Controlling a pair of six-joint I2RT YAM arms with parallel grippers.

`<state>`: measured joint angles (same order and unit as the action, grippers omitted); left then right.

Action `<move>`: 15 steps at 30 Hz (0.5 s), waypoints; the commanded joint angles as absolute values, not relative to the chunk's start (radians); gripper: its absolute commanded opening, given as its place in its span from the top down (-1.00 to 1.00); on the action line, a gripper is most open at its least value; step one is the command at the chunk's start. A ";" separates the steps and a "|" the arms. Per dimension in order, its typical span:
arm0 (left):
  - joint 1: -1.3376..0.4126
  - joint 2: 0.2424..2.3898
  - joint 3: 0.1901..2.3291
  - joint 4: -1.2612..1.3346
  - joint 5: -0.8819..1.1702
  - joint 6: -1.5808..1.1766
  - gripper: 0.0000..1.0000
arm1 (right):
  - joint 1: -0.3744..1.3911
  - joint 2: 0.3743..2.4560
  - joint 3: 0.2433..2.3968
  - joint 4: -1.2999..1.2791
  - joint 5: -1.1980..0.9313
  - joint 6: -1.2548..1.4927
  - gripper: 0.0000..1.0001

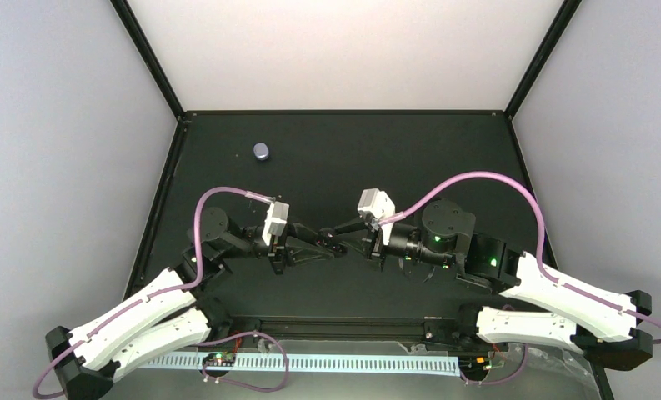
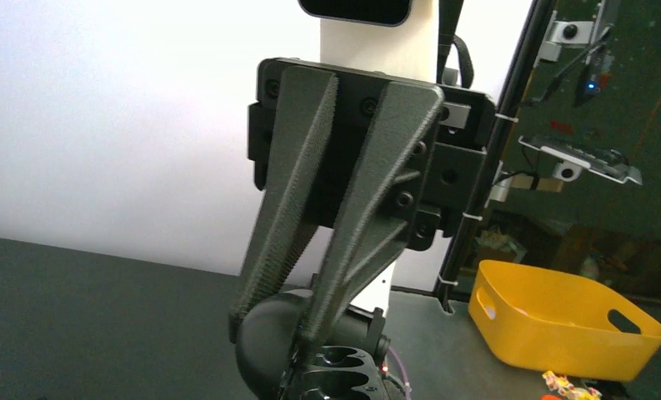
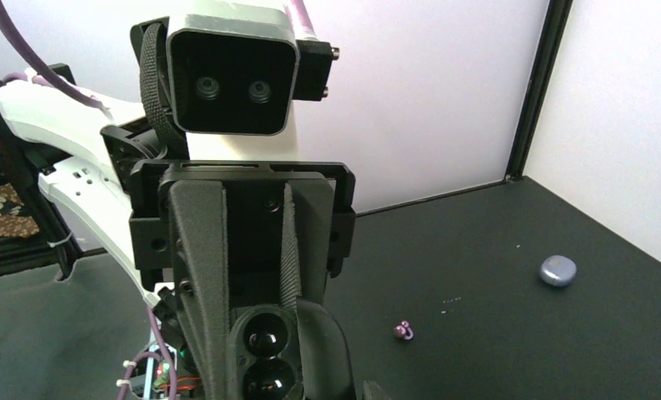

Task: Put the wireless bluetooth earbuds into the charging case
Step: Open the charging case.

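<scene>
The charging case [image 1: 262,151] lies shut on the black table at the far left, and shows as a lavender pebble [image 3: 558,271] in the right wrist view. A tiny purple earbud [image 3: 404,331] lies on the mat, a short way nearer than the case; I cannot tell if it is one bud or two together. Both arms meet tip to tip at the table's middle. My left gripper [image 1: 328,247] holds a black open case with two round wells. My right gripper [image 1: 342,229] faces it, its fingers [image 3: 202,275] close together and the tips at the black case.
A yellow bin [image 2: 560,321] stands off the table beyond the black frame post [image 2: 493,167]. White walls close in the table on three sides. Purple cables [image 1: 477,179] loop over both arms. The left wrist camera housing [image 3: 231,79] hangs right before the right gripper.
</scene>
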<state>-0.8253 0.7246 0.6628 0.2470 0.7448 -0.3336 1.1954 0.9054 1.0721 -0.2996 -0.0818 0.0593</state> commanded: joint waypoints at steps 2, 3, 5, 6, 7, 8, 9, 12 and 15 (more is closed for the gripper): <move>-0.828 0.729 0.678 0.310 0.771 -0.325 0.97 | 1.194 0.917 1.101 -0.326 -0.115 0.044 0.82; -0.829 0.728 0.678 0.310 0.770 -0.325 0.97 | 1.195 0.917 1.103 -0.328 -0.114 0.041 0.89; -0.828 0.729 0.678 0.309 0.769 -0.324 0.97 | 1.195 0.918 1.104 -0.330 -0.111 0.037 0.97; -0.828 0.730 0.678 0.307 0.767 -0.325 0.97 | 1.195 0.919 1.104 -0.331 -0.110 0.032 0.98; -0.828 0.731 0.678 0.306 0.766 -0.324 0.97 | 1.195 0.918 1.104 -0.333 -0.109 0.027 0.98; -0.828 0.733 0.677 0.304 0.763 -0.325 0.97 | 1.195 0.918 1.104 -0.335 -0.106 0.023 0.98; -0.829 0.735 0.677 0.304 0.761 -0.327 0.97 | 1.195 0.916 1.104 -0.334 -0.101 0.018 0.98; -0.829 0.742 0.676 0.296 0.749 -0.331 0.75 | 1.195 0.912 1.104 -0.337 -0.088 0.005 0.98; -0.828 0.749 0.676 0.289 0.739 -0.338 0.43 | 1.196 0.905 1.106 -0.341 -0.072 -0.012 0.98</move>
